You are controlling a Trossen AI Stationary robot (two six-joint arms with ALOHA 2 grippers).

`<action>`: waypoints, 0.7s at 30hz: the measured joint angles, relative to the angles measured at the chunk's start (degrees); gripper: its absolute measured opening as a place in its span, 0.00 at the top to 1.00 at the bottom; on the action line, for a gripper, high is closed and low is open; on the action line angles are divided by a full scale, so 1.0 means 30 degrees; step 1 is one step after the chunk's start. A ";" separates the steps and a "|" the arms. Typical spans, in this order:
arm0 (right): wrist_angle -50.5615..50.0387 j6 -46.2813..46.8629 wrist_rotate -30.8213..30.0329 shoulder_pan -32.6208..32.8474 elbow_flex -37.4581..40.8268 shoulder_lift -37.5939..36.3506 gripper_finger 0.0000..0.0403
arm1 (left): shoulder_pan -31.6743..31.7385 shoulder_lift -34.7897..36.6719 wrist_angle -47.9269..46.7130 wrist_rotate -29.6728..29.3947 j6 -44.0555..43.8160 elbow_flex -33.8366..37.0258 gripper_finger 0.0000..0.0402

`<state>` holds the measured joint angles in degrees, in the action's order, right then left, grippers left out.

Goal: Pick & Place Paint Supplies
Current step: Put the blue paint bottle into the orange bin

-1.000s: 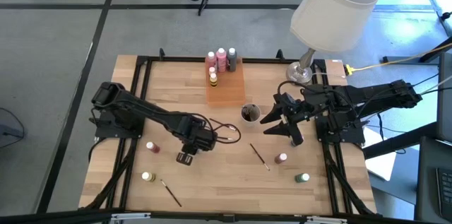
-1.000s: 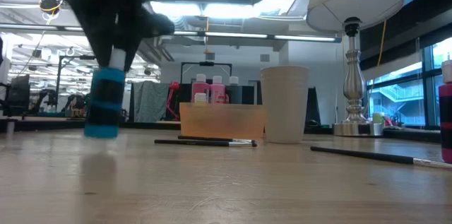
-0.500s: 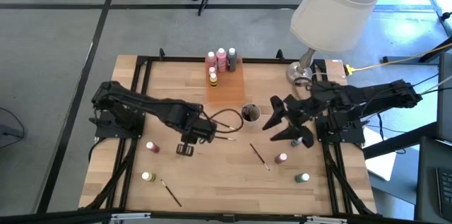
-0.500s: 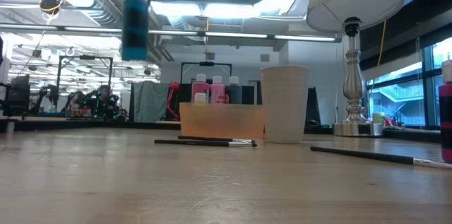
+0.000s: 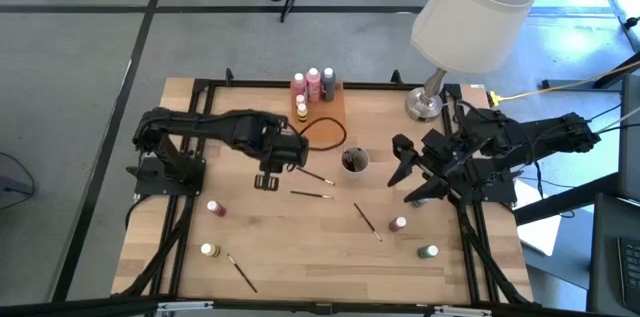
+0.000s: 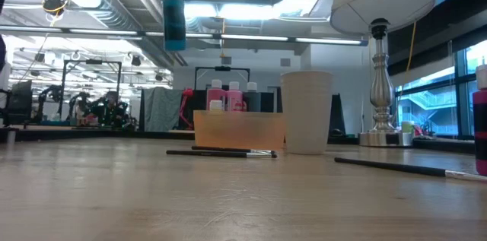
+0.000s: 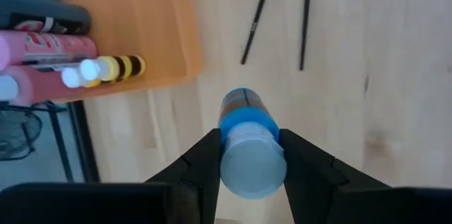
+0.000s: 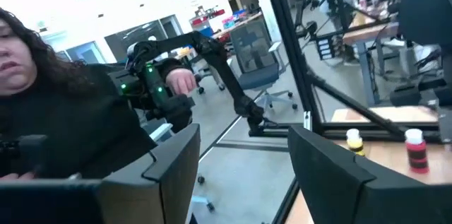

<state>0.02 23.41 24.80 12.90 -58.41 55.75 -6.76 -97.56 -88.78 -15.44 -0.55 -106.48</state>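
Note:
My left gripper (image 5: 267, 179) is shut on a blue paint bottle (image 7: 247, 139), which hangs high over the table (image 6: 174, 20) near the tray's near end. The orange tray (image 5: 325, 122) lies at the table's far middle. Pink and grey bottles (image 5: 313, 85) and a yellow one (image 5: 301, 112) stand on it. Loose bottles stay on the table: red (image 5: 214, 208), yellow (image 5: 208, 251), pink (image 5: 399, 224) and green (image 5: 428, 252). Thin paintbrushes (image 5: 312, 194) (image 5: 365, 219) (image 5: 240, 272) lie flat. My right gripper (image 5: 410, 172) hovers open at the right, holding nothing (image 8: 244, 139). My left gripper pinches the blue bottle between its two fingers, on the pale cap (image 7: 226, 131). The fingers (image 7: 201, 164) come from above, pointing steeply down. The bottle hangs about upright below them, cap up, lifted well clear of the table.
A round white cup (image 5: 353, 160) stands near the table's middle and a lamp (image 5: 437, 97) at the far right. A black cable (image 5: 325, 137) loops over the tray's near end. A person (image 8: 49, 97) sits beyond the table in the right wrist view.
My left gripper has risen a good way and gone toward the table's far edge and the tray, carrying the blue bottle from just above the wood to high in the air. My right gripper has tipped up to about level and risen slightly, still open.

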 joint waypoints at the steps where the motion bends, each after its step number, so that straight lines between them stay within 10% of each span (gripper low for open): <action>1: 0.0020 -0.0025 -0.0016 -0.0123 0.0000 -0.0041 0.45 | 0.0282 0.0000 0.0036 0.0002 0.0423 0.0000 0.71; 21: -0.2061 -0.0103 -0.0003 -0.3134 -0.0007 -0.0761 0.45 | 0.7983 -0.0100 0.4374 0.2784 0.9609 -0.0015 0.71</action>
<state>-6.17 23.10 24.79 3.50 -58.43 53.47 17.19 -97.86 -75.66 -7.09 28.28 -106.52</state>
